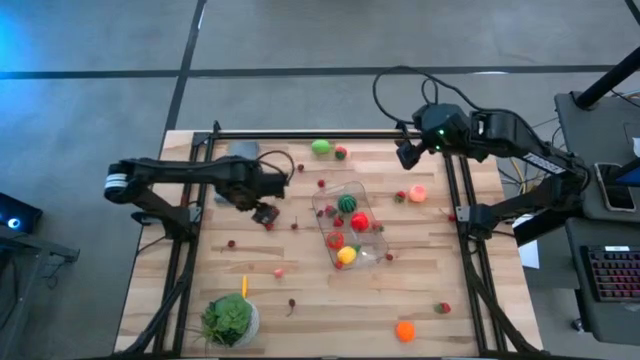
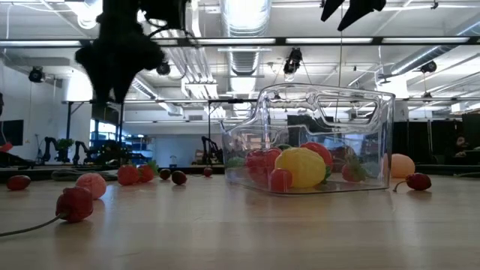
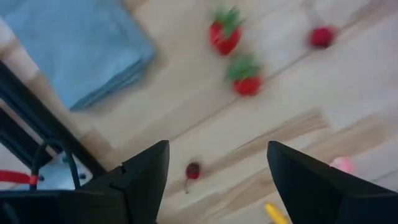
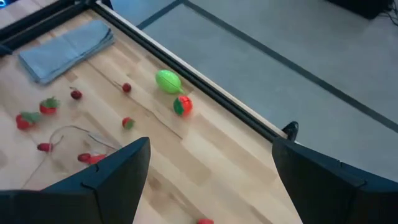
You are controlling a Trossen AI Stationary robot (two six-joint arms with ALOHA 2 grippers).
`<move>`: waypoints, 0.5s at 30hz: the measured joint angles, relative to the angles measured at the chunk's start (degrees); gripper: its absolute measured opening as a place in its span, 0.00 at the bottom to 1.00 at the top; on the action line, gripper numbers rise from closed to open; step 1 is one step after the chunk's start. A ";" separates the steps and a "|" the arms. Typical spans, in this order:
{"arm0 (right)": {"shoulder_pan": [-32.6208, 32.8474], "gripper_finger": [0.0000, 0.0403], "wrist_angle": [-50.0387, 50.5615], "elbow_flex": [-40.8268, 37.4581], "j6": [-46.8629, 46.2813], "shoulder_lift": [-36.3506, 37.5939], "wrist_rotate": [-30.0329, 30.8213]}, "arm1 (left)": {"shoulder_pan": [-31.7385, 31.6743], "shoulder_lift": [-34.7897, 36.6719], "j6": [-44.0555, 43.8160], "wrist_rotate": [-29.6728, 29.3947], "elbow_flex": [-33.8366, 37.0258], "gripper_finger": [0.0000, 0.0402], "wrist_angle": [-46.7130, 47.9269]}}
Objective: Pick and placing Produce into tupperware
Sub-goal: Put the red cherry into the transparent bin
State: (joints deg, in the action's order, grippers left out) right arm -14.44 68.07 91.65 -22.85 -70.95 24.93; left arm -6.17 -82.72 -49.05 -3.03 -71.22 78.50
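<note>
The clear tupperware (image 1: 352,228) stands on the table's middle and holds a striped green melon (image 1: 347,203), red pieces and a yellow one (image 1: 346,255); in the low view the tupperware (image 2: 322,142) rests on its base. Loose produce lies around it: a green fruit (image 1: 320,147), an orange (image 1: 405,331), and berries (image 3: 225,37). My left gripper (image 1: 265,213) (image 3: 217,152) hovers open and empty to the tub's left, above strawberries and a cherry (image 3: 193,170). My right gripper (image 1: 407,153) (image 4: 211,149) hangs open and empty, high near the far edge.
A leafy green head in a white bowl (image 1: 230,318) sits at the near left corner. A folded grey cloth (image 1: 243,150) (image 4: 65,46) lies at the far left. Black frame rails (image 1: 300,133) border the table. Bare wood shows near the tub's near side.
</note>
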 joint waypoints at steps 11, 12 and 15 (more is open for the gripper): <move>-0.26 0.82 -4.34 -0.60 0.25 -3.66 0.14 | 0.32 4.40 -2.70 12.54 21.29 0.64 -7.25; -0.26 0.82 -4.44 -0.60 0.41 -3.99 0.15 | 0.41 4.80 -2.65 12.71 22.58 0.64 -9.17; -0.26 0.82 -4.42 -0.60 0.49 -5.02 0.21 | 0.42 5.45 -2.65 12.73 25.84 0.64 -13.46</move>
State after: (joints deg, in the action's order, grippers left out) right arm -14.69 63.65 91.05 -22.36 -75.97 25.15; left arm -5.76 -77.27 -51.70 9.69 -45.38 65.04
